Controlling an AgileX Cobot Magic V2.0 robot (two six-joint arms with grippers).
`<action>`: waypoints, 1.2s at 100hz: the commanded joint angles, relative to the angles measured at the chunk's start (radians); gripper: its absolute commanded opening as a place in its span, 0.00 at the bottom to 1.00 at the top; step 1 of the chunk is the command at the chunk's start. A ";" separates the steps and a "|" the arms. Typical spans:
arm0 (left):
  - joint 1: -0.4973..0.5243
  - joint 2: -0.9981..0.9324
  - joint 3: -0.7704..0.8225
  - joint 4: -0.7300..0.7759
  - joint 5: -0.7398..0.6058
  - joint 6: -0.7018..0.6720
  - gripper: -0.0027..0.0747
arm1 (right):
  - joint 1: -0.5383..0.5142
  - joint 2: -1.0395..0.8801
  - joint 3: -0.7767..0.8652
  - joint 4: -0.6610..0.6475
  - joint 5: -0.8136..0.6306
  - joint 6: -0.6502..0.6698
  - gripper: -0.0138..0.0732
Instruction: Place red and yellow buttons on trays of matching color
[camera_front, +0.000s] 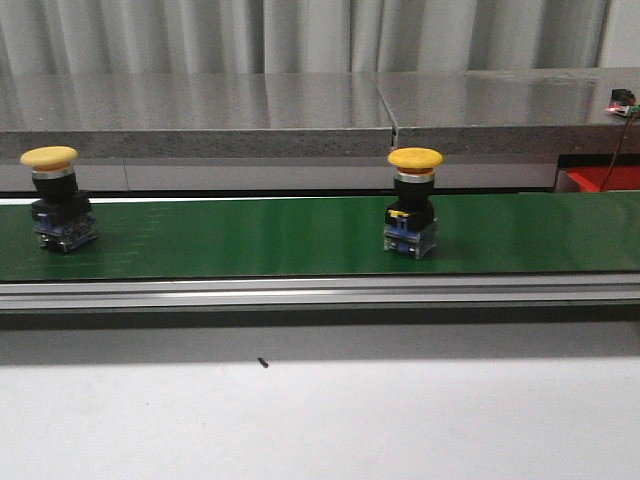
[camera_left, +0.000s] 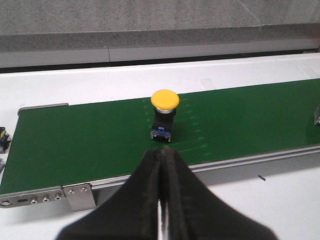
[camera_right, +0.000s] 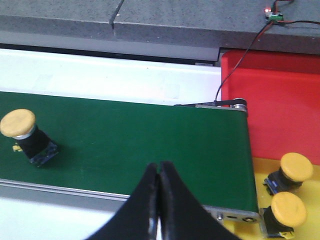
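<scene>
Landmark: green conveyor belt (camera_front: 250, 235), crossing the front view from edge to edge.

- Left yellow button (camera_front: 57, 198): upright on the belt, near its left end; black body, clear base.
- Left gripper (camera_left: 163, 165): fingers pressed together, empty; short of the belt's near rail, in line with the left yellow button.
- Right yellow button (camera_front: 412, 201): upright on the belt, right of its middle.
- Right gripper (camera_right: 158, 175): fingers closed together, empty; over the belt's near edge.
- Red tray (camera_right: 280, 107): just past the belt's right end, far side.
- Yellow tray (camera_right: 255, 197): past the belt's right end, near side; holds two yellow buttons (camera_right: 292, 170), one behind the other.
</scene>
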 joint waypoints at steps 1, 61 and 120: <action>-0.008 0.007 -0.026 -0.027 -0.059 -0.001 0.01 | 0.019 0.060 -0.094 0.013 -0.016 -0.009 0.08; -0.008 0.007 -0.026 -0.027 -0.059 -0.001 0.01 | 0.176 0.505 -0.434 0.034 0.240 -0.009 0.88; -0.008 0.007 -0.026 -0.027 -0.059 -0.001 0.01 | 0.212 0.810 -0.563 0.035 0.288 -0.009 0.88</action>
